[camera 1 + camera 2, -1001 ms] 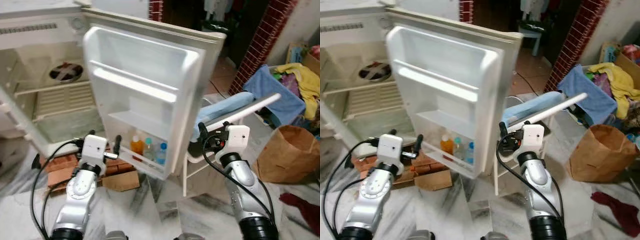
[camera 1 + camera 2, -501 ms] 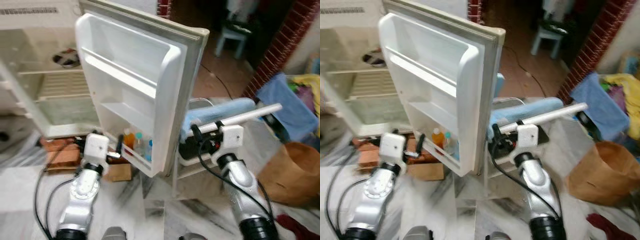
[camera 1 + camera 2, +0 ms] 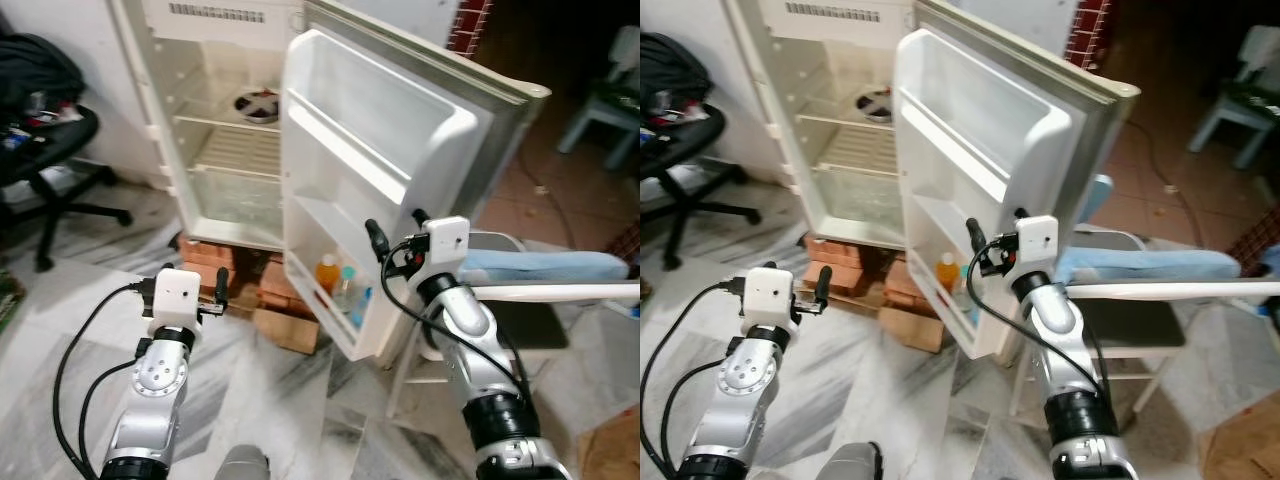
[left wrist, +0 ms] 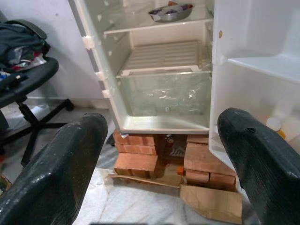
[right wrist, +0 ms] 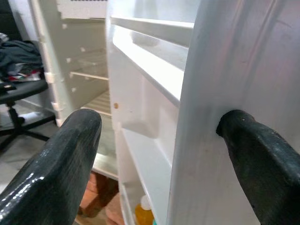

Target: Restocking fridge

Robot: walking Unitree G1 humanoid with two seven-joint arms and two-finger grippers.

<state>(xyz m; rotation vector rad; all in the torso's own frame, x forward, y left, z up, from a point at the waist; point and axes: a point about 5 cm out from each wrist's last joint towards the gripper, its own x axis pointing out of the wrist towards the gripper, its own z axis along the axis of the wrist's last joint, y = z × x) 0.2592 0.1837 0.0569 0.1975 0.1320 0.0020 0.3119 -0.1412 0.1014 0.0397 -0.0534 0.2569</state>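
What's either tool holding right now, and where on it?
Nothing is gripped. The right tool is open, its fingers straddling the free edge of the fridge door. The left tool is open and empty, in front of the fridge.

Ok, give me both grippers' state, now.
Left gripper: open, holding nothing.
Right gripper: open, fingers straddling the fridge door edge.

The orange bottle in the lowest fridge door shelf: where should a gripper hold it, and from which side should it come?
Probably grip the orange bottle at its neck and shoulder, coming from above and from the door's inner side. It stands upright behind the rail of the lowest door shelf, which hides its lower body, and a clear bottle stands close beside it, so only the top is free.
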